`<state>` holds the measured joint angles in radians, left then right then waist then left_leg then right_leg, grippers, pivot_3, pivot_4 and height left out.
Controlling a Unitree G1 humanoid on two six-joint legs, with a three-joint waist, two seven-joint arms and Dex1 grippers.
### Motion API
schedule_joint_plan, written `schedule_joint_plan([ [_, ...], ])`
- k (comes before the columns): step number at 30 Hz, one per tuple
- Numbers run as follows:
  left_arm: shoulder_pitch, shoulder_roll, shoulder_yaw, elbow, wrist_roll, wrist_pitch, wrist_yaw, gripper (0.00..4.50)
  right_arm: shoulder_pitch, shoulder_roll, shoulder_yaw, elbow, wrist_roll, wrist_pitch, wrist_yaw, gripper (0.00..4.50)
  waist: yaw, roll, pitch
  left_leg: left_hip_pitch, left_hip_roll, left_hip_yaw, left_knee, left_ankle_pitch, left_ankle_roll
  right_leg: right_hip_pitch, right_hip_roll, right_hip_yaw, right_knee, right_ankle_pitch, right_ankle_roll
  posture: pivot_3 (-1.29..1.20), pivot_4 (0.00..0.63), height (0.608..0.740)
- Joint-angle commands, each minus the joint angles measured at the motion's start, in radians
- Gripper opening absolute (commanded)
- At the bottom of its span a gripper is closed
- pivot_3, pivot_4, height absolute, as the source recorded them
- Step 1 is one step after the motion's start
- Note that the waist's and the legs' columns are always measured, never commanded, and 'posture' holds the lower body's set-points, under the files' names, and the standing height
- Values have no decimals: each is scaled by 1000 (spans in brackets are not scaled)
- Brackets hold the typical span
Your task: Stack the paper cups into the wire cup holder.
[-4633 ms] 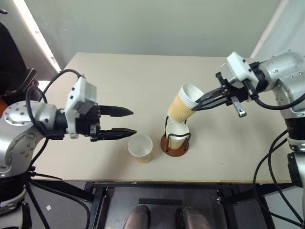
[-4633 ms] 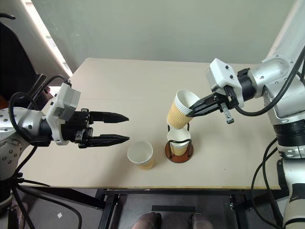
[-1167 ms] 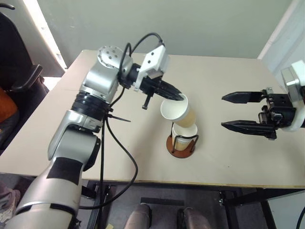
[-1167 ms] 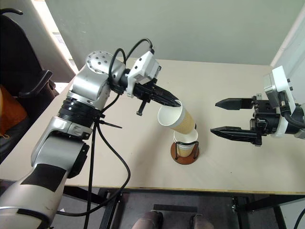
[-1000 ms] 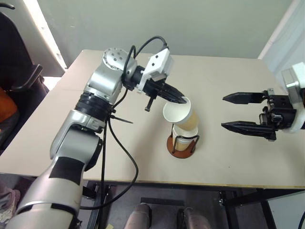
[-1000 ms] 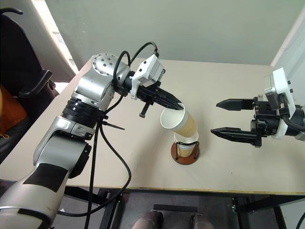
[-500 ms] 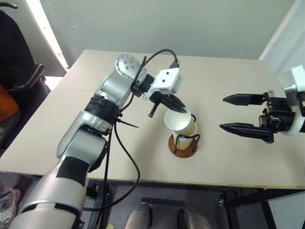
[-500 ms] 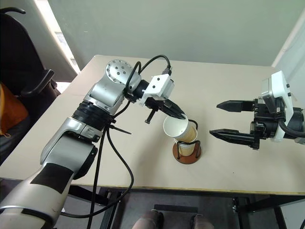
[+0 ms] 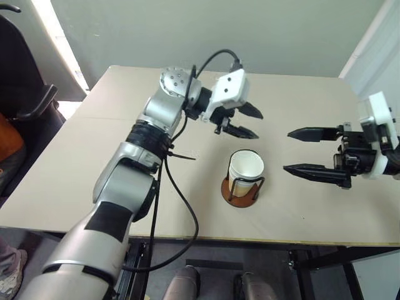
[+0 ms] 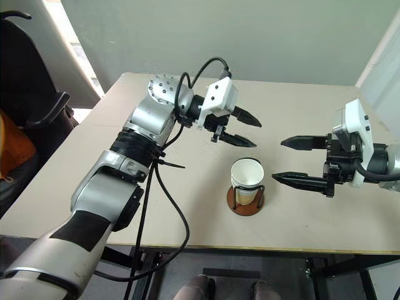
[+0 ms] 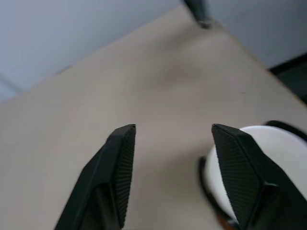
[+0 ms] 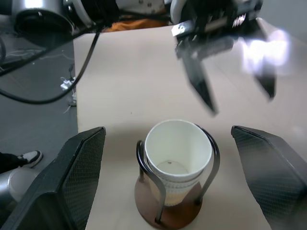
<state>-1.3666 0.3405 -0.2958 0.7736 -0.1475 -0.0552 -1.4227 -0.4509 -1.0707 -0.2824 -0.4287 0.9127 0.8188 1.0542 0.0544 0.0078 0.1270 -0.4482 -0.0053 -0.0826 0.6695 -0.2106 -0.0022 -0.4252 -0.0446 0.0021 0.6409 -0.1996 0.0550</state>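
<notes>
1. Paper cups (image 10: 247, 178) are sitting nested, upright, inside the wire cup holder (image 10: 245, 198) near the table's (image 10: 312, 112) front edge.
2. Left gripper (image 10: 240, 128) is hovering at the stack's 11 o'clock, fingers spread, empty; retreat should go upward, clear of the rim.
3. Right gripper (image 10: 292, 161) is waiting at 3 o'clock, jaws wide, empty.
</notes>
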Motion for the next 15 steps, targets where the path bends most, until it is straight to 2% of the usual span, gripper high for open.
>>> schedule_joint_plan([
  [1, 55, 89, 73, -96, -8, 68, 28, 2683, -60, 5, 66, 38, -49, -45, 35, 4372, -11, 0, 0, 1, 0, 2, 0, 0, 1, 0, 0, 1, 0, 0, 0, 0, 150, 740],
  [5, 271, 260, 114, -356, -48, 226, -13, 2683, -102, 21, 165, 106, -125, -76, 76, 4372, -23, 1, -1, 5, 1, 5, 0, 1, 2, 1, 2, 4, 0, 0, 1, 0, 150, 740],
  [7, 417, 364, 180, -525, -124, 331, -37, 2683, -118, 18, 201, 156, -169, -94, 104, 4372, -30, 1, -1, 5, 1, 5, 0, 1, 3, -1, 2, 5, 0, -1, 0, 0, 150, 740],
  [9, 613, 524, 371, -685, -247, 506, -36, 2683, -100, -35, 211, 228, -207, -118, 188, 4372, -36, 1, -1, 3, 1, 5, 0, 1, 3, -3, 2, 5, 0, -1, -1, 0, 150, 740],
  [11, 773, 633, 510, -798, -316, 594, -32, 2683, -88, -86, 183, 290, -212, -137, 274, 4372, -38, 0, -1, -5, 3, 6, 0, 1, 3, -11, 3, 4, 1, -2, -2, 0, 150, 740],
  [15, 1015, 743, 715, -910, -373, 673, -10, 2683, -132, -123, 150, 422, -216, -171, 371, 4372, -18, 2, -2, -4, 3, 5, -2, 0, 2, -11, 2, 4, 2, -6, -9, 0, 150, 740],
])
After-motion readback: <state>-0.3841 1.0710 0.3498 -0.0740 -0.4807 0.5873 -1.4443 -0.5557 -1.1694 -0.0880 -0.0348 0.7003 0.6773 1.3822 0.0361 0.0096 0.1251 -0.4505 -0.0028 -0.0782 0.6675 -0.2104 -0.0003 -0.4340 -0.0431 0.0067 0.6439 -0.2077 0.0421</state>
